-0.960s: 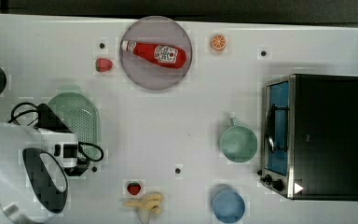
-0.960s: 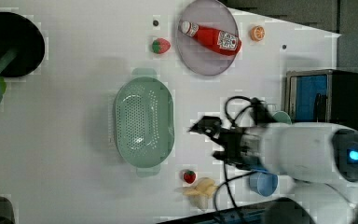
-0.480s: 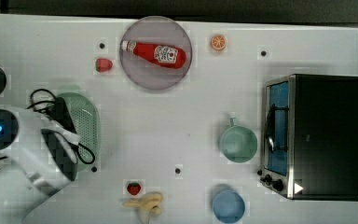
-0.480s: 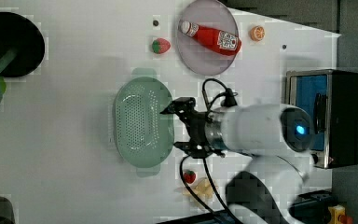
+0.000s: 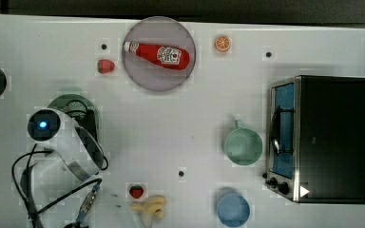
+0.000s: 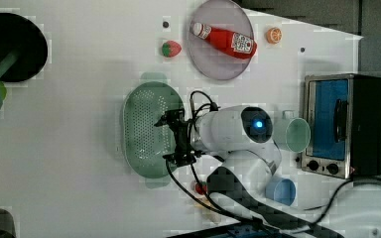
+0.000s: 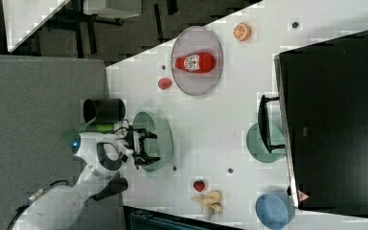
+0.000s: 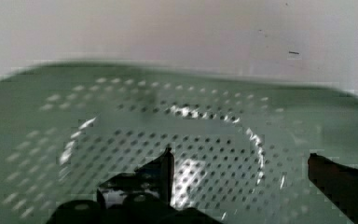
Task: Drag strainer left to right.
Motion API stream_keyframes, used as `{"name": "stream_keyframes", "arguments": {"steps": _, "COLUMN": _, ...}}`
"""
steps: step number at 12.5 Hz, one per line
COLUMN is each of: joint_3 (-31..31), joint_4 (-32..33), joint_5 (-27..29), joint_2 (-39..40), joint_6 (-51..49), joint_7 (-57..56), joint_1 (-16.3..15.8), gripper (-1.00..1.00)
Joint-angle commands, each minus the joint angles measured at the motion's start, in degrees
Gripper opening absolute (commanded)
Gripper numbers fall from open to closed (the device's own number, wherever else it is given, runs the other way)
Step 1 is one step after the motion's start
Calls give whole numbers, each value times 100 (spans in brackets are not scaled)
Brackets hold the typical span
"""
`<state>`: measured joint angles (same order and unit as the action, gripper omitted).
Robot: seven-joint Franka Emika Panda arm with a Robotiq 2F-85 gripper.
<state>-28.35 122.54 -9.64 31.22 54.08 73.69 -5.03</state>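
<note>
The strainer is a pale mint-green oblong basket with a dotted bottom, lying on the white table at the left view's middle left. My gripper hangs open over its rim on the left view's right, one finger and the other spread wide with nothing between them. In the right view the gripper sits over the strainer. The wrist view looks down into the strainer's perforated bottom between the dark fingertips. In the top view my arm covers most of the strainer.
A green mug, a blue cup and a toaster oven stand at the top view's right. A plate holds a ketchup bottle. Strawberries, a banana and an orange slice lie around.
My arm has come down towards the strainer, bringing the gripper above its rim. The gripper stayed open. The strainer has not moved.
</note>
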Motion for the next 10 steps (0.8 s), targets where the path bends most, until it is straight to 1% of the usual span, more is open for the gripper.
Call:
{"name": "stream_keyframes", "arguments": {"steps": 1, "joint_3": 247, "joint_4": -202, "joint_5": -1, "joint_2": -74, "joint_6": 143, "joint_7": 377, "joint_1": -90, "gripper": 100}}
{"name": "stream_keyframes", "arguments": {"steps": 3, "joint_3": 417, "joint_4": -176, "joint_5": -1, "joint_2": -40, "joint_6": 146, "joint_7": 375, "joint_1": -145, "gripper": 100}}
{"name": "stream_keyframes", "arguments": {"steps": 7, "joint_3": 664, "joint_4": -2, "joint_5": -1, "joint_2": -90, "joint_6": 177, "joint_7": 376, "joint_1": -126, "gripper": 100}}
{"name": "stream_keyframes", "arguments": {"steps": 10, "joint_3": 900, "joint_4": 253, "joint_5": -1, "joint_2": -287, "joint_6": 244, "joint_7": 304, "joint_1": -72, "gripper": 100}}
